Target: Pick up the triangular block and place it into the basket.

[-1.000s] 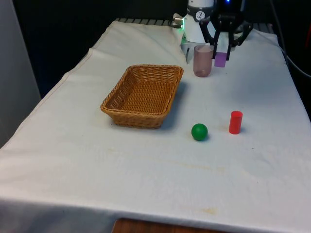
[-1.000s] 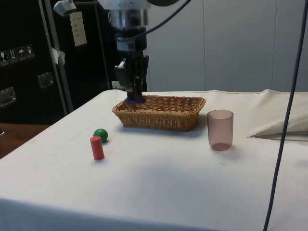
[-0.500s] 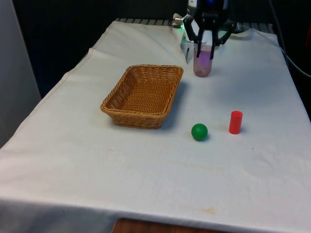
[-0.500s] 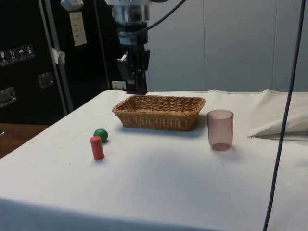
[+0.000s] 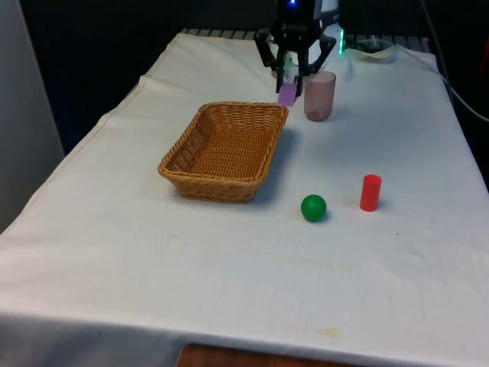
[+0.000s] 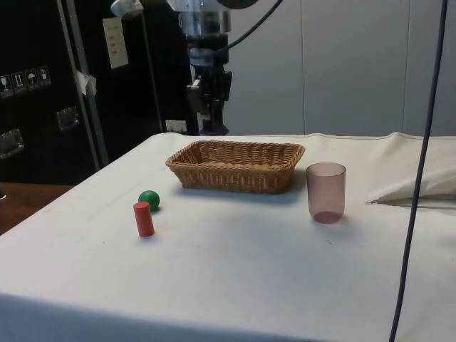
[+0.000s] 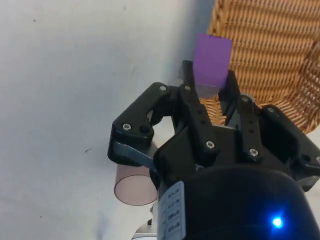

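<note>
Block (image 7: 212, 62): near end hidden between the fingers (image 7: 192, 95). Cup (image 7: 134, 186): partly hidden behind the gripper (image 7: 210, 90). Basket (image 7: 265, 45): cut off by the wrist picture's edge.

- The basket (image 5: 226, 150) sits left of centre in the front view.
- The cup (image 5: 319, 95) stands at upper right of it, near its far corner.
- The block (image 5: 287, 94) hangs just left of the cup, above the basket's far corner.
- The ball (image 5: 313, 207) lies lower right of the basket.
- The cylinder (image 5: 370, 192) stands just right of the ball.
</note>
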Available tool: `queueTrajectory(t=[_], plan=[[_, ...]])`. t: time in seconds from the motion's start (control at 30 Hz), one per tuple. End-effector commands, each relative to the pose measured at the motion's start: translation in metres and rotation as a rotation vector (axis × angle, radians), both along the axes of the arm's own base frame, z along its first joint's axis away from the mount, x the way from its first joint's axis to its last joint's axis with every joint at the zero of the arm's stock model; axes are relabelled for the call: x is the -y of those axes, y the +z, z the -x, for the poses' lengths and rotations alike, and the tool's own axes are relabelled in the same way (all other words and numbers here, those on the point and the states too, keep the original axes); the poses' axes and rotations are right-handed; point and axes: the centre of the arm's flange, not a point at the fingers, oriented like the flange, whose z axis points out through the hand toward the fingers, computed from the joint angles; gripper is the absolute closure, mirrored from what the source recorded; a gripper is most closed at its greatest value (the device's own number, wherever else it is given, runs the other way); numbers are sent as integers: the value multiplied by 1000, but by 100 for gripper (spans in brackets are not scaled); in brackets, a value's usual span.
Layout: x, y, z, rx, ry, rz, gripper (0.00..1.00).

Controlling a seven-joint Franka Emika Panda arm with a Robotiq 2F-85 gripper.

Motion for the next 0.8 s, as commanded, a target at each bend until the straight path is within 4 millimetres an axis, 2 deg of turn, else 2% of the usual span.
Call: queueTrajectory(t=[0.0,0.03,0.17,0.23,0.27,0.3,0.53,0.6,0.77], plan=[[8,-1,0,6,-2,-8,67],[4,0,0,0,-2,1,67],[24,-5,1,3,-7,-3,67],[31,-7,1,2,-10,-1,67],[28,-6,1,-4,-10,10,67],[38,-9,1,0,-13,1,67],[57,-18,2,-7,-21,13,67],[68,-24,2,4,-25,4,67],[81,-37,2,10,-31,4,67]])
